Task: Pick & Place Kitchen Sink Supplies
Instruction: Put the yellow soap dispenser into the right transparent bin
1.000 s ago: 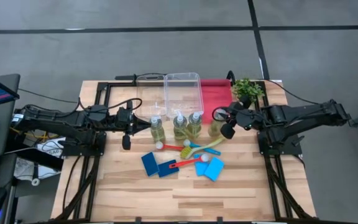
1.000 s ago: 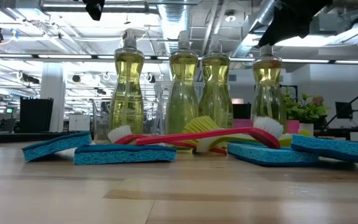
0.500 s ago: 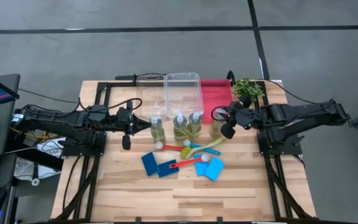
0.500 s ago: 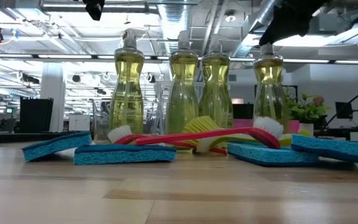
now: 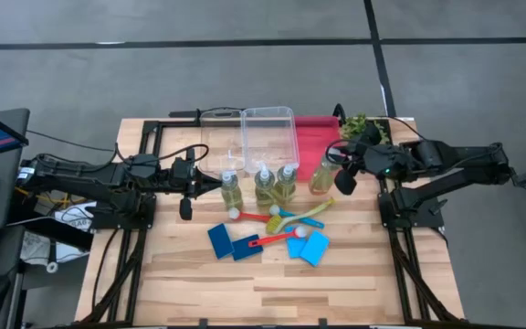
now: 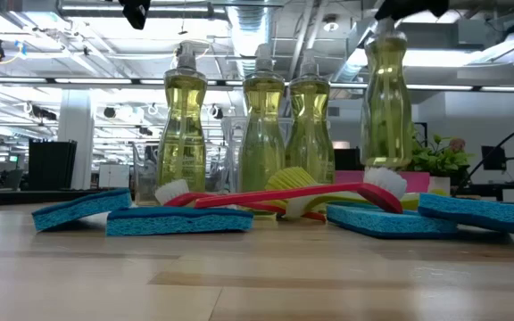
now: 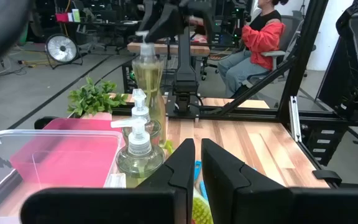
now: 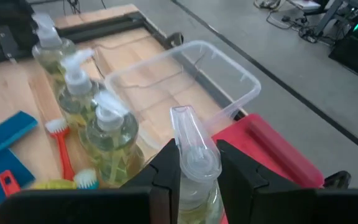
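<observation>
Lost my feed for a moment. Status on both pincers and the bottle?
Right pincer shut on fourth bottle, lifted off the table. Left pincer shut, empty, waiting beside the three standing bottles. Clear bins and red tray close behind.

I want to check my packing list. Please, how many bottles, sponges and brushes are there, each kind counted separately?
bottles: 4, one of them lifted by the right claw
sponges: 4, all blue
brushes: 4, as far as I can tell (2 red, 1 yellow, 1 teal); they overlap
Total: 12
</observation>
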